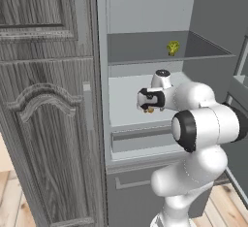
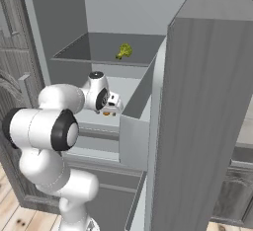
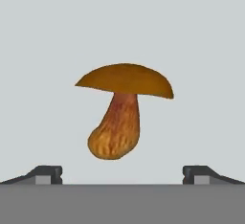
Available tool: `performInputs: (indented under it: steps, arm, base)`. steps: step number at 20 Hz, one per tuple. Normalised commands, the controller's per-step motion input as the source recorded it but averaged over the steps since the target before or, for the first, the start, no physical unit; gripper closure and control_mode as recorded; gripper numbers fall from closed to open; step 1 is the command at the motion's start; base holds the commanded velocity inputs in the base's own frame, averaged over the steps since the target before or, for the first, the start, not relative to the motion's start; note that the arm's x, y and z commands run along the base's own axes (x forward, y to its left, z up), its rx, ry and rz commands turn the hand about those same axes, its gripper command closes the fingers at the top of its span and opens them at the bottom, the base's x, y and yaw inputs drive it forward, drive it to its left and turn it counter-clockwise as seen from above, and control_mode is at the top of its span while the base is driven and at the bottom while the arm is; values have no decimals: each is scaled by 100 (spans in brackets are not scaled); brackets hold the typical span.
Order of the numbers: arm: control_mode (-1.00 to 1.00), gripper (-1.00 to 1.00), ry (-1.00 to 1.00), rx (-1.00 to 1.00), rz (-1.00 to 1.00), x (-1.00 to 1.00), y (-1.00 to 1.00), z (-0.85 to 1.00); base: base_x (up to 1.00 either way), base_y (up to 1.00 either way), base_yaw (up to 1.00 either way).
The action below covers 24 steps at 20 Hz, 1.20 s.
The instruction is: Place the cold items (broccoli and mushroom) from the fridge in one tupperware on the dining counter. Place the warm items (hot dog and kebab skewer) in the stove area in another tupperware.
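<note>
A brown mushroom with an orange-brown cap and a fat stem lies on the pale lower fridge shelf, straight ahead of my hand. My gripper is open, its two dark fingertips standing wide apart just short of the mushroom, touching nothing. In the base views a sliver of the mushroom peeks out under the gripper. A green broccoli sits on the dark upper shelf, above and behind my hand. The tupperware, hot dog and kebab skewer are out of view.
The open fridge door stands close on the right. A tall wood-grain cabinet flanks the fridge on the left. A grey drawer front runs below the lower shelf.
</note>
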Motion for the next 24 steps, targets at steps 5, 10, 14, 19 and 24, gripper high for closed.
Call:
performInputs:
  steps: [5, 10, 14, 19, 24]
  arm:
    - [-100, -100, 0, 0, -1, 32, 0, -15]
    - [-100, -100, 0, 0, -1, 31, 0, -12]
    - [-100, -100, 0, 0, 0, 22, 0, -17]
    - [-100, 100, 0, 0, 0, 21, 0, -23]
    - [-100, 100, 0, 0, 0, 6, 0, -23]
  base:
    - [0, 0, 0]
    - [0, 0, 0]
    - [0, 0, 0]
    - [0, 0, 0]
    - [0, 0, 0]
